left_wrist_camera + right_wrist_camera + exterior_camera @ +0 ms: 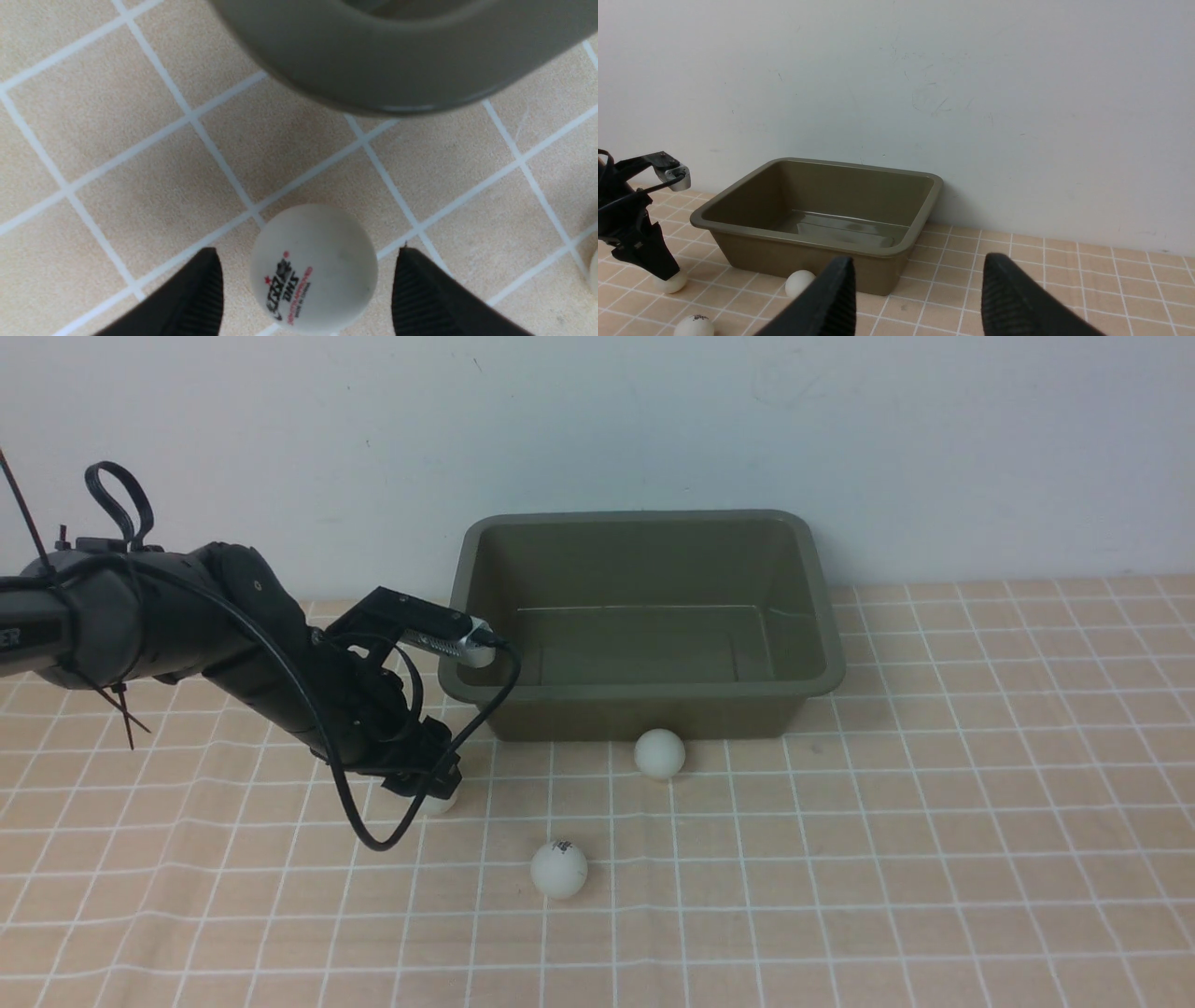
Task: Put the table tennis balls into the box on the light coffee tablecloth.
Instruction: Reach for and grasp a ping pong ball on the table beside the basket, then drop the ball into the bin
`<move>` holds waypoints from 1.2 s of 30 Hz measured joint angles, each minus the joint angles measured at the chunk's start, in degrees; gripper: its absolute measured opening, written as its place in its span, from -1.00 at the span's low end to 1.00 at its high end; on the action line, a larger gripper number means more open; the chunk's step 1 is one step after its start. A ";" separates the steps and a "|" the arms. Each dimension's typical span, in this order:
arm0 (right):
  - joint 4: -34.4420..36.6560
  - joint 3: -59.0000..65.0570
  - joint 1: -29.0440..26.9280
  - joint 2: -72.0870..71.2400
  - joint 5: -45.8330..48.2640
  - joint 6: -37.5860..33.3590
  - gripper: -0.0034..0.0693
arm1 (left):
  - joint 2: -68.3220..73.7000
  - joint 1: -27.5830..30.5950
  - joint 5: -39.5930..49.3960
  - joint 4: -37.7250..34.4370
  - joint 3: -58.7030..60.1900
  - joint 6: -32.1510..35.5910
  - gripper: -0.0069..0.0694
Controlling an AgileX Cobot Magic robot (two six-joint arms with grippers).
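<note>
Your left arm (187,625) reaches in from the left edge of the front view, with a black cable (373,835) looping under it. The left gripper (428,791) is down at the tablecloth (934,859), left of centre in the frame. It straddles the left ball (313,270). In the left wrist view, the black ribbed fingers (196,298) stand one on each side of that ball. A strip of cloth shows between each finger and the ball, so the jaws are parted and grip nothing. This ball rests on the cloth with its red and black print facing the camera, near a rounded corner of the box (644,714).

Moving right in the front view, you see the lower ball (559,869) below centre, alone on the cloth with a small dark mark on top. Up and to its right, the ball by the box (659,753) lies just beside the near wall of the box. Whether it touches the wall cannot be told. All three balls are on the cloth outside the box.

The olive-green box sits in the centre of the frame, open side up, with its far side close to the white wall (597,420). The checked cloth runs on to the right edge.

The right gripper (920,261) shows only in its own wrist view. Its two fingers are well apart with nothing between them, and it faces the box from a distance.
</note>
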 joint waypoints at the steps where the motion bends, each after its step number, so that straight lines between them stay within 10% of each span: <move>1: 0.00 0.00 0.00 0.00 0.00 0.00 0.05 | 0.54 -0.03 0.00 0.00 0.00 0.00 0.24; 19: 0.00 0.00 0.00 0.00 0.00 0.00 0.05 | 3.27 -0.66 -0.80 -0.49 -0.33 -0.59 0.02; 27: 0.00 0.00 0.00 0.00 0.00 0.00 0.05 | -3.85 2.93 12.09 3.24 -4.25 -3.45 0.02; 36: -1.89 0.00 0.00 0.00 0.89 0.00 0.05 | -5.45 3.10 15.07 -9.97 -14.62 5.24 0.02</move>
